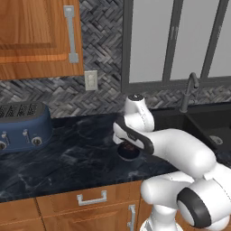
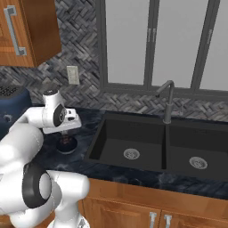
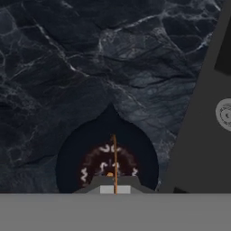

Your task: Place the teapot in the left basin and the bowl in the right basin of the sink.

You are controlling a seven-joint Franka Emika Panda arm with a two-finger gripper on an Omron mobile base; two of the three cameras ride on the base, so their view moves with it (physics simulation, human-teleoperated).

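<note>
Here the arm bends low over the counter [image 1: 67, 153], fingers [image 3: 115, 182] closed on the teapot [image 3: 90, 153] handle.

The teapot [image 2: 67, 144] sits on the counter [image 1: 67, 158], just left of the sink [image 2: 133, 133]. The toaster [image 1: 22, 126] stands well left, by the counter's back edge.

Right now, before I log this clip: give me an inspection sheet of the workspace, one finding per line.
Surface: dark marbled counter.
Job's things: teapot stands on the counter, left of the sink; left basin and right basin hold nothing but their drains; bowl not seen.
Clutter: blue toaster at the far left.
Grippers: gripper shut on the teapot's thin top handle.
Cables: nothing seen.
Surroundings: grey faucet, windows, wood cabinets, wall outlet.
</note>
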